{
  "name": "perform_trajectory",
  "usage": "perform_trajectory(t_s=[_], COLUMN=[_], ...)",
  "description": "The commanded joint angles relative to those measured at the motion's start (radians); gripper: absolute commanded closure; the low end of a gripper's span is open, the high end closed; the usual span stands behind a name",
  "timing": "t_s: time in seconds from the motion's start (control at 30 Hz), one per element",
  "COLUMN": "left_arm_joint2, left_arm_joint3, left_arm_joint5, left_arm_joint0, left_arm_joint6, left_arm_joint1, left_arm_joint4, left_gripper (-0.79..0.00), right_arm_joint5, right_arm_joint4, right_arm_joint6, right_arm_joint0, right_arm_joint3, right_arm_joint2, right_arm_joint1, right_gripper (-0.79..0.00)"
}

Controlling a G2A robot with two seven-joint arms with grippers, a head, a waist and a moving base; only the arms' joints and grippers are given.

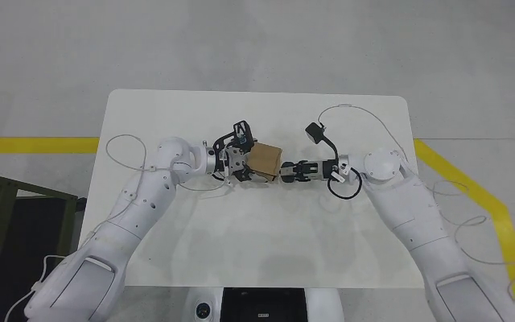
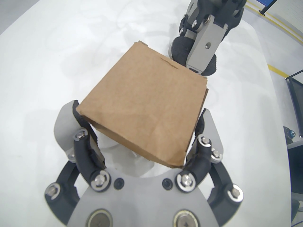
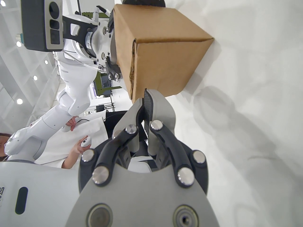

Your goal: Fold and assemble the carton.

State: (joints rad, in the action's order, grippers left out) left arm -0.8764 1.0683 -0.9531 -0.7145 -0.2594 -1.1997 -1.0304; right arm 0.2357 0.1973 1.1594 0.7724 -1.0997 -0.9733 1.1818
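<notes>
Left gripper (image 2: 139,116) is wide open around the carton (image 2: 146,100), one finger (image 2: 71,124) on either side, so the near end of the box sits tucked between the jaws, close to the palm. Right gripper (image 3: 144,100) is pinched closed, pads pressed together with nothing between them as far as I can make out. Its tips are butted up against the opposite end of the carton, right at the edge where a flap seam runs down that face.

So the box is basically sandwiched: left arm coming in from one side, right arm from the other, grippers pointing at each other with the carton between them. From the top view that puts it around the middle of the white table (image 1: 362,241), a bit toward the far edge.

Carton itself is plain brown cardboard, already squared up into a cube-ish shape, and every face I can see looks folded shut. One lower corner seems to touch the tabletop, but I honestly can't tell if the whole bottom is flat on it or slightly lifted
</notes>
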Motion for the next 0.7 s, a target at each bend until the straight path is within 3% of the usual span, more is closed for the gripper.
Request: perform_trajectory(t_s=[0.0, 0.67], left_arm_joint2=[-0.001, -0.007], left_arm_joint3=[0.0, 0.002], left_arm_joint5=[0.002, -0.001], left_arm_joint0=[0.0, -0.001], left_arm_joint6=[0.0, -0.019], left_arm_joint1=[0.0, 0.002], left_arm_joint4=[-0.001, 0.017], left_gripper=[-0.785, -0.785], right_arm_joint5=[0.003, 0.037], right_arm_joint4=[0.0, 0.025], right_arm_joint6=[0.001, 0.012], right_arm_joint0=[-0.007, -0.063], right_arm_joint3=[0.004, 0.071], right_arm_joint2=[0.01, 0.049], right_arm_joint1=[0.004, 0.026], right_gripper=[0.0, 0.0])
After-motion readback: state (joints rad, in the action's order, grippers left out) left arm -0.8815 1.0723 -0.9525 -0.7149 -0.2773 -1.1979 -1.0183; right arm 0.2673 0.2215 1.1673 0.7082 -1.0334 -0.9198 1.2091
